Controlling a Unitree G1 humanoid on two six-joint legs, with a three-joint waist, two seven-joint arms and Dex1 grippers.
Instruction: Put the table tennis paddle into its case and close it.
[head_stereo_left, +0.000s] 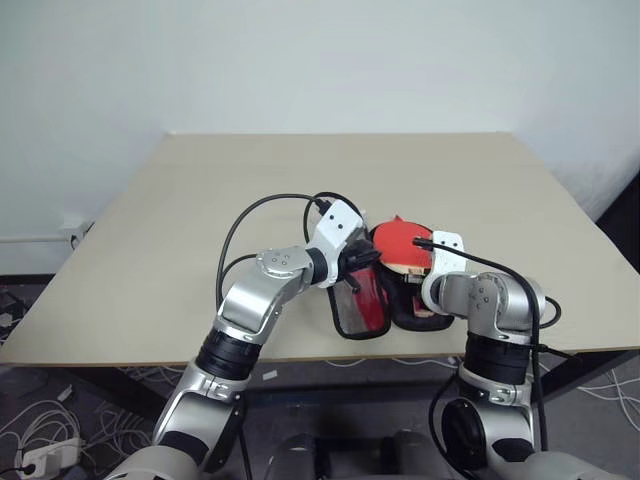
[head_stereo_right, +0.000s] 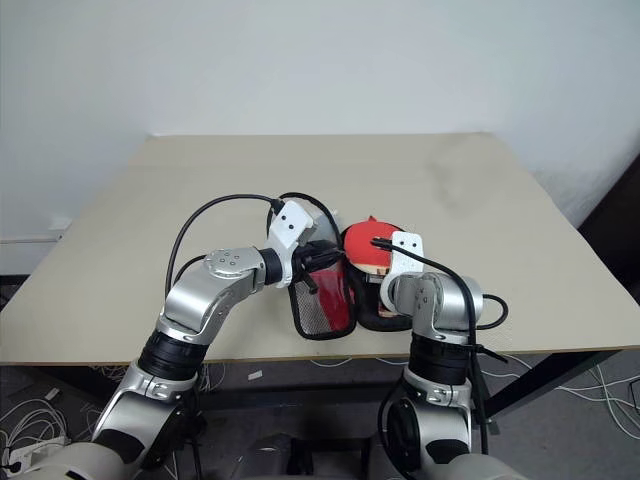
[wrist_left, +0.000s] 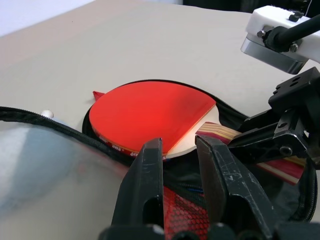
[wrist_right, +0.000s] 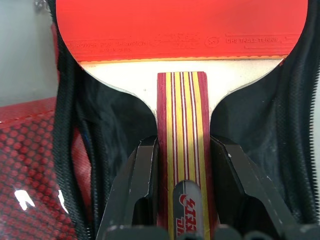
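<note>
Right gripper (wrist_right: 182, 165) is clamping the paddle (wrist_right: 182, 30) by its striped wooden handle, one black finger on each side, jaws narrow around it. The paddle is lying face up inside the open case (wrist_left: 235, 117), red rubber head toward the far rounded end, black zip edge running around it, handle over the black lining at the near end. The case is sitting on the beige desk (head_stereo_left: 200, 200) near the front edge, between the two arms. Left gripper (wrist_left: 177, 165) is hovering empty above the case's open flap (head_stereo_left: 362, 300) on the left side of the paddle, fingers nearly together; the flap is lying roughly flat, showing red mesh-patterned fabric and a clear plastic panel, with black zip binding round it. In the left wrist view the paddle head is lying just past the fingertips, and the right gripper is showing on the handle end. In the right wrist view the flap's red honeycomb surface is sitting beside the paddle handle, with the zip track between them. Zip is open all round as far as can be seen; the slider's place cannot be told. Black cables (head_stereo_left: 260, 215) are looping from both wrists above the desk.
</note>
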